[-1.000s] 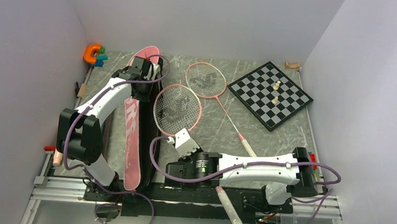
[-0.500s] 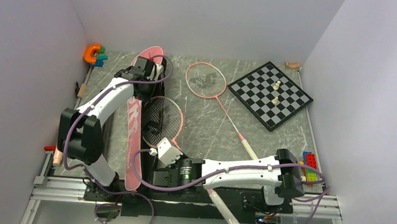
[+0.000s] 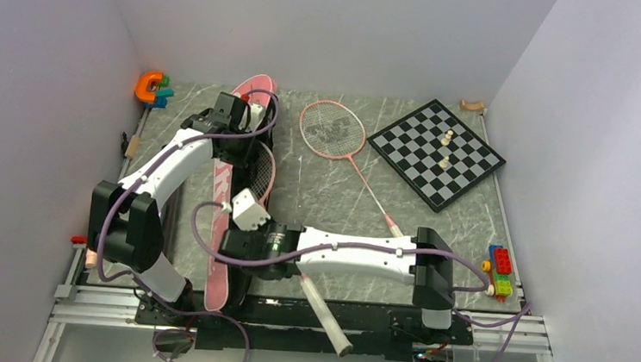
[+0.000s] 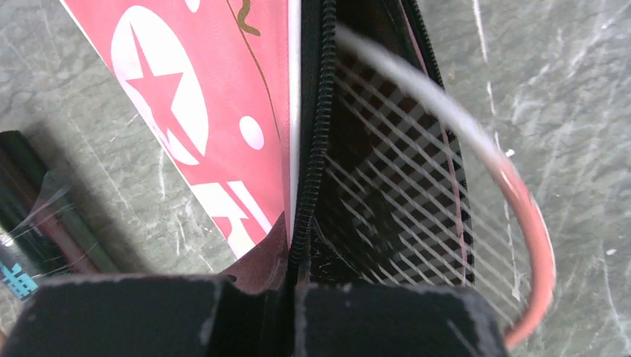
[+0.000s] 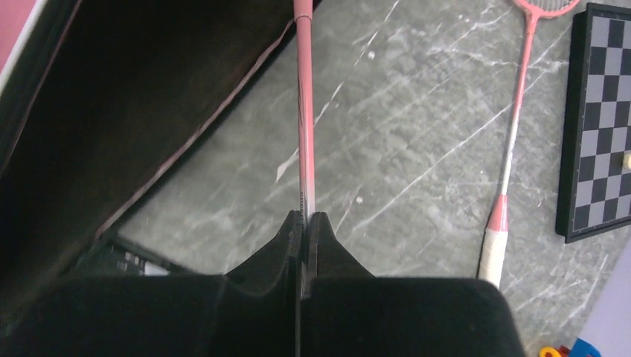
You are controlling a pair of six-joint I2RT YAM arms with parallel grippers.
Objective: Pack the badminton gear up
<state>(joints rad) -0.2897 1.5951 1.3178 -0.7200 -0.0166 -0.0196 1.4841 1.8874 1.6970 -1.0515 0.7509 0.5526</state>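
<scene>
The held racket is sitting with its head only partly inside the pink bag, its rim crowding the zipper edge. The left gripper is pinching that edge, jaws clenched on the bag's lip. The right gripper is clamping the racket's pink shaft just outside the opening. The second racket is lying on the table between bag and chessboard, apart from both.

Pink bag, b/w chessboard
</scene>
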